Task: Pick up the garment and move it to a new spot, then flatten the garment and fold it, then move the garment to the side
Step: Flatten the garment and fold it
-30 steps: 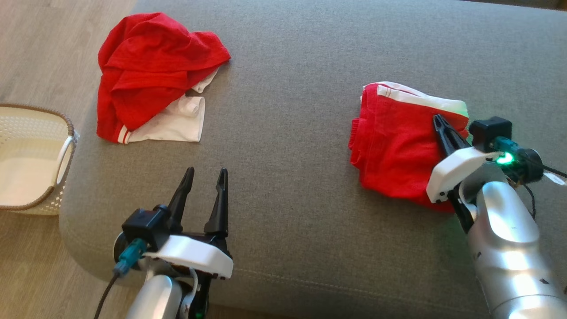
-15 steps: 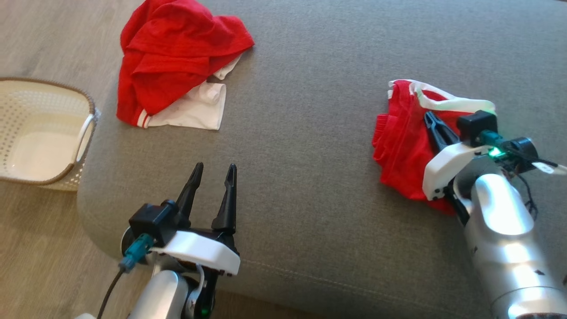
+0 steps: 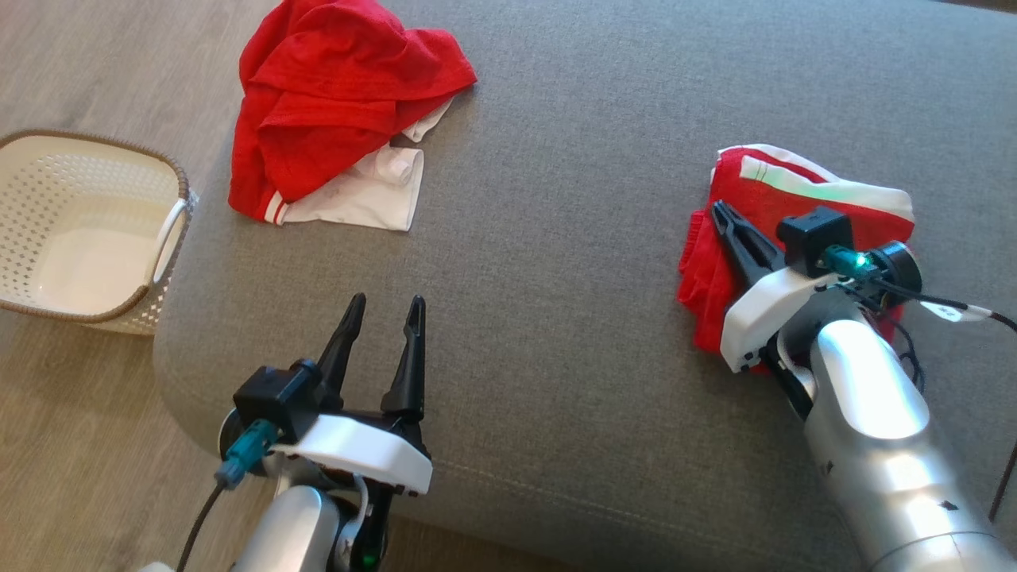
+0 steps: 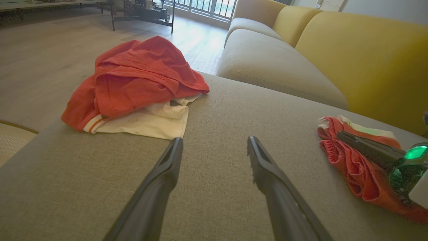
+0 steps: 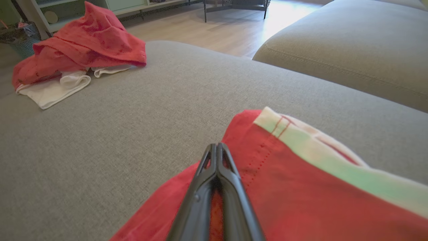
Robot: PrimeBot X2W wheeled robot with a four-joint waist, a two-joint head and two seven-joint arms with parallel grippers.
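A pale basket [image 3: 103, 144] is seen on the floor at far left, beside the grey sofa cushion [image 3: 556, 199]. On the cushion's left part a crumpled garment [image 3: 334, 103], red and white, lies unfolded. Nearer the robot, the left tool [image 3: 387, 300] is held released over the cushion's front edge, with nothing between its fingers. At right the folded garment [image 3: 802, 187] lies on the cushion. The right tool [image 3: 719, 210] is clenched and laid across its top; whether cloth is pinched cannot be told. Smoothing it, before moving it aside, is judged to be in hand. A steady lift of the right tool off the cloth is called for next, so the folds are kept.
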